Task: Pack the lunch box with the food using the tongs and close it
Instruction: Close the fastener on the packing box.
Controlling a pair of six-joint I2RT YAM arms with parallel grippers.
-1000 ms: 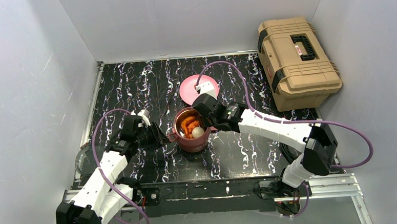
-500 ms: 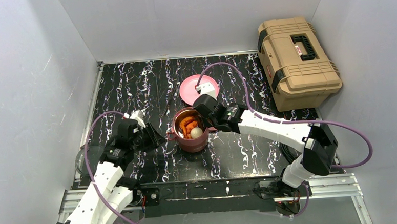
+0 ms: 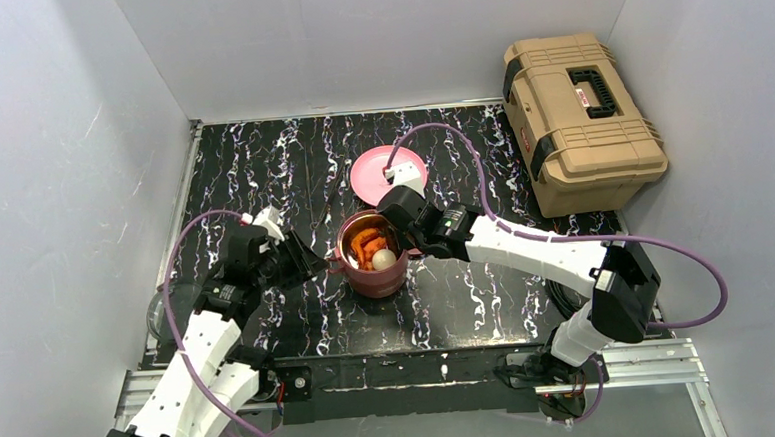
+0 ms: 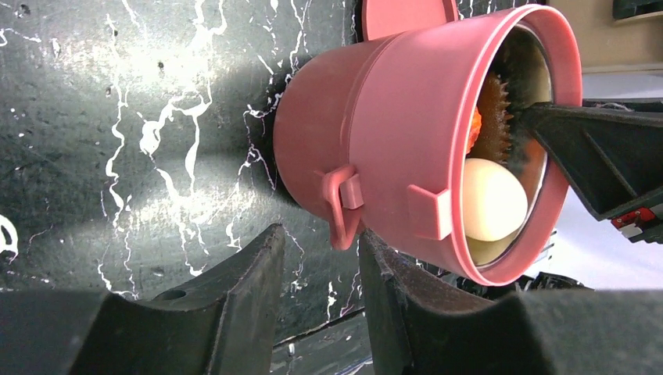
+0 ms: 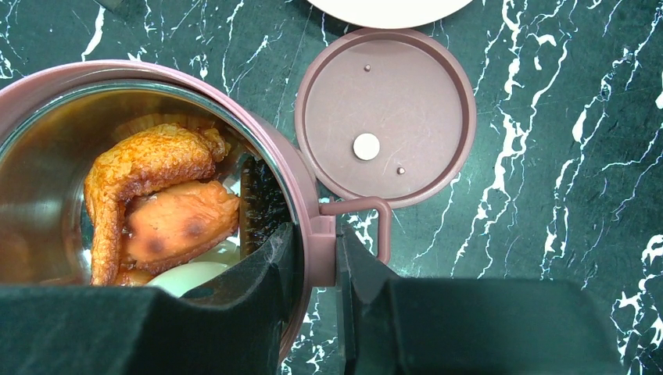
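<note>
The maroon lunch box point(image 3: 373, 264) stands open mid-table with food inside: orange-brown pieces point(image 5: 156, 195), a white egg point(image 5: 188, 277) and a dark bit point(image 5: 262, 203). My right gripper point(image 5: 315, 234) is shut on the lunch box's rim at its latch block, one finger inside and one outside. A flat maroon lid point(image 5: 385, 117) with a pale centre dot lies just beyond it. My left gripper point(image 4: 320, 234) is open at the box's left side point(image 4: 375, 133). The side latch loop point(image 4: 344, 215) hangs at its fingertips, ungripped. The thin dark tongs point(image 3: 330, 196) lie on the table behind the box.
A pink plate point(image 3: 387, 168) sits behind the lunch box, under the right arm's cable. The large tan toolbox point(image 3: 581, 118) stands at the back right. A clear round dish point(image 3: 163, 310) rests at the table's left edge.
My left arm drew back a little from the lunch box, then came back against its left side. The right gripper and the box stayed where they were.
</note>
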